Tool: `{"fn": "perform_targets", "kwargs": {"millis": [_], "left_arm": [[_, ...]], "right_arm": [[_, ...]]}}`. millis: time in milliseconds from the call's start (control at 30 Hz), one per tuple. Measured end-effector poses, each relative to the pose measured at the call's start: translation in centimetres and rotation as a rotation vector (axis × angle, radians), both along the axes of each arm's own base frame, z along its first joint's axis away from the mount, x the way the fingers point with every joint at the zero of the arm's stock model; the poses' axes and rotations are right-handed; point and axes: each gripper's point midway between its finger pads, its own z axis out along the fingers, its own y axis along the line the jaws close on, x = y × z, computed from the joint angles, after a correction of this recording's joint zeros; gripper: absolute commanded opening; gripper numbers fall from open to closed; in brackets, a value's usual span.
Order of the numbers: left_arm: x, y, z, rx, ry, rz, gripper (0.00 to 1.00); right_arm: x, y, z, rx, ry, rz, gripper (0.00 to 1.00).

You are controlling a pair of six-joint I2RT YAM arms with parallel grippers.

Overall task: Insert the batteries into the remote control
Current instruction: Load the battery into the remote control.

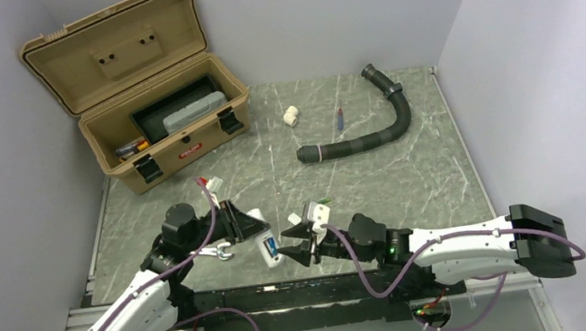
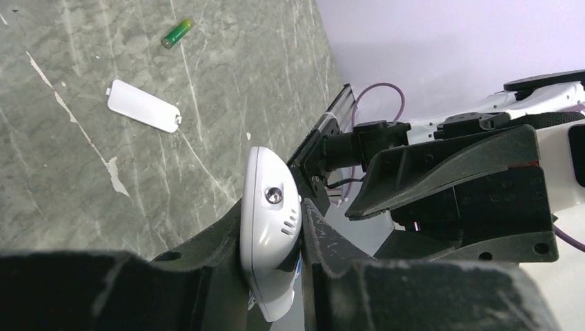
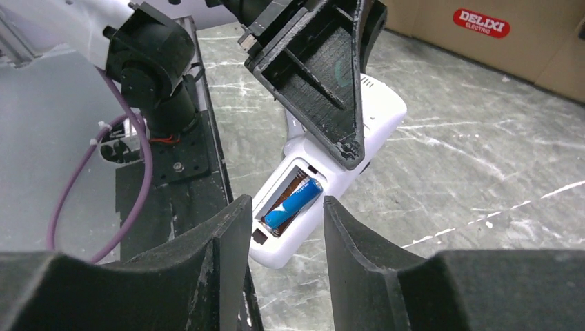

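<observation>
My left gripper (image 1: pixel 251 230) is shut on the white remote control (image 1: pixel 266 247) and holds it tilted above the table's near edge; in the left wrist view the remote (image 2: pixel 270 221) sits between the fingers of this gripper (image 2: pixel 276 238). In the right wrist view the remote (image 3: pixel 359 131) shows its open battery compartment with the blue battery (image 3: pixel 293 205) lying in it. My right gripper (image 3: pixel 284 207) is open and empty, its jaws on either side of the compartment end without touching it; it also shows in the top view (image 1: pixel 289 245). The green battery (image 2: pixel 176 32) lies loose on the table.
A small white cover piece (image 2: pixel 143 115) lies on the table near the green battery. An open tan toolbox (image 1: pixel 140 91) stands at the back left. A black corrugated hose (image 1: pixel 385 122), a white pipe fitting (image 1: pixel 291 116) and a red-and-blue stick (image 1: pixel 340 118) lie at the back.
</observation>
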Motion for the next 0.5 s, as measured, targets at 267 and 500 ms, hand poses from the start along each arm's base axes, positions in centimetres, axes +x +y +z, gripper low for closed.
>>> {"fn": "perform_targets", "kwargs": {"millis": [267, 500], "left_arm": [[-0.3, -0.3, 1.0, -0.037, -0.017, -0.027, 0.00], [-0.6, -0.4, 1.3, -0.050, -0.028, -0.045, 0.00]], "right_arm": [[-0.9, 0.3, 0.8, 0.028, -0.139, 0.085, 0.45], [-1.0, 0.6, 0.2, 0.040, -0.213, 0.110, 0.44]]}}
